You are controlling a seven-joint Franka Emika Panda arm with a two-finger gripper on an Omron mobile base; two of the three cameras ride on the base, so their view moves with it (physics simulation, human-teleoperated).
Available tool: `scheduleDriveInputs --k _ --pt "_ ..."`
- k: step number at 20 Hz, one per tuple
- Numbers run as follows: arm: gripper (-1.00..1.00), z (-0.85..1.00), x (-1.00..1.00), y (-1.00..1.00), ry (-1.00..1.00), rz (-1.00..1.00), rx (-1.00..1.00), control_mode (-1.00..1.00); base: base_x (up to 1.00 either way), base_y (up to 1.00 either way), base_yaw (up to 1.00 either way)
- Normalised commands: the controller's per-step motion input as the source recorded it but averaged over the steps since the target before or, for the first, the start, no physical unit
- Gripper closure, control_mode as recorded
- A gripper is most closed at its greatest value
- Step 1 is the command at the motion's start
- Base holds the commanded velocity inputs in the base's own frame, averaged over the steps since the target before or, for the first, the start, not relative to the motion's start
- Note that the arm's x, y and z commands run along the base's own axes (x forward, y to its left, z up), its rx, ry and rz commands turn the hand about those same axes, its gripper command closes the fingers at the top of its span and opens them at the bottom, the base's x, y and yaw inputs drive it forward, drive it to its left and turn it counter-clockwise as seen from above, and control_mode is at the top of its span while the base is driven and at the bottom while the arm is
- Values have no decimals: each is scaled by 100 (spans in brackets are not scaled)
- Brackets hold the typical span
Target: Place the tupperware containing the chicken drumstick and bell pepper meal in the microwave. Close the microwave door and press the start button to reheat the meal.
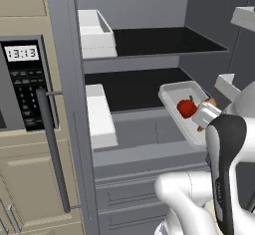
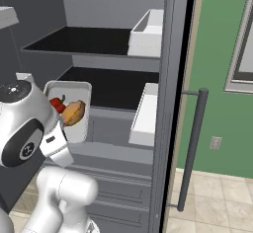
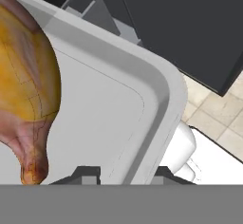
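1. Pincer point(image 3: 123, 175) clamped on the near rim of the tupperware point(image 1: 175, 95), one tip inside the wall and one outside, jaws partly closed around it, as the hand view shows.
2. Tupperware lifted and tilted in front of the open fridge, at about the level of the lower black shelf point(image 1: 134, 87), near its right end in the left base view; not resting on anything, as far as can be judged.
3. Inside it: red pepper point(image 1: 187, 108) and tan drumstick point(image 2: 73, 112), side by side, touching or nearly so.
4. Microwave point(image 1: 22, 84) off to the left of the fridge, set in beige cabinetry, well apart from the tray; keypad visible; whether its door stands open cannot be told from this angle.
5. Two plain white bins point(image 1: 94, 35) parked at the left ends of the fridge shelves, not part of the job.
6. Progress, as a judgement: pick-up done, carry under way. Left to do: bring the tray across to the microwave, set it inside, let go, shut the door, press start.
7. Readable writing: clock on the microwave panel showing 13:13. Keypad marks too small to read. No brand or label legible elsewhere.
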Motion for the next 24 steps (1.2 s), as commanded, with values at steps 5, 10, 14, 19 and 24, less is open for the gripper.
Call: scheduleDriveInputs --k 5,10,14,19,24 --pt "100 0 0 0 0 0 0 -100 0 0 0" --pt "100 0 0 0 0 0 0 100 -4 0 0" --pt "100 0 0 0 0 0 0 100 -53 0 1" --pt "100 0 0 0 0 0 0 100 -95 6 16" --pt "100 0 0 0 0 0 0 100 -83 25 34"
